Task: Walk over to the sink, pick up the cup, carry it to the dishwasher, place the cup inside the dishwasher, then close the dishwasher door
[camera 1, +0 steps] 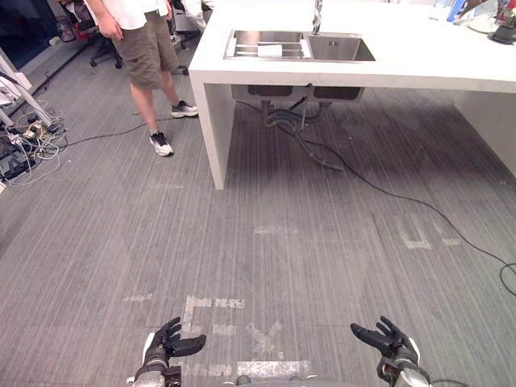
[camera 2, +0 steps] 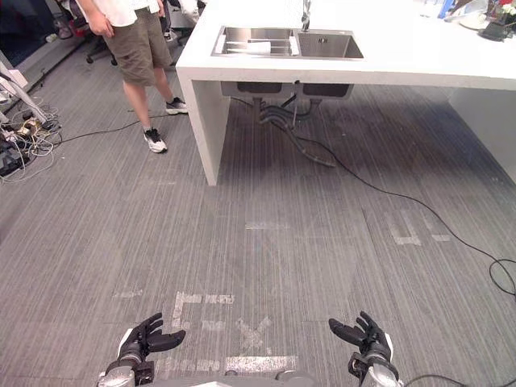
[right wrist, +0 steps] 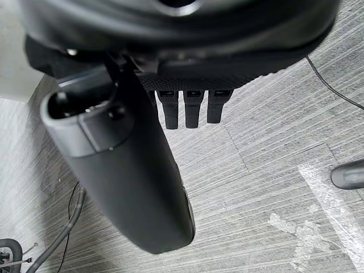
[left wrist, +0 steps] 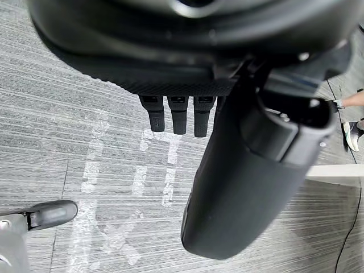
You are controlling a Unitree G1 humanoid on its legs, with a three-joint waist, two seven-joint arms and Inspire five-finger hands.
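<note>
A steel double sink (camera 1: pixel 300 46) is set in the white counter (camera 1: pixel 363 72) far ahead, with a faucet (camera 1: pixel 317 16) behind it. A small white thing (camera 1: pixel 270 50) lies on the rack in the sink's left basin; I cannot tell what it is. My left hand (camera 1: pixel 167 343) and right hand (camera 1: pixel 393 343) hang low over the grey floor, well short of the counter. Both are open with relaxed fingers and hold nothing. The wrist views confirm this: the left hand (left wrist: pixel 250 170) and the right hand (right wrist: pixel 131 182) have straight fingers above bare floor.
A person (camera 1: pixel 141 48) in shorts stands at the counter's left end. Hoses (camera 1: pixel 302 133) hang below the sink, and a black cable (camera 1: pixel 403 197) runs across the floor to the right. A tangle of cables (camera 1: pixel 24 145) lies at far left. White tape marks (camera 1: pixel 242 330) lie between my hands.
</note>
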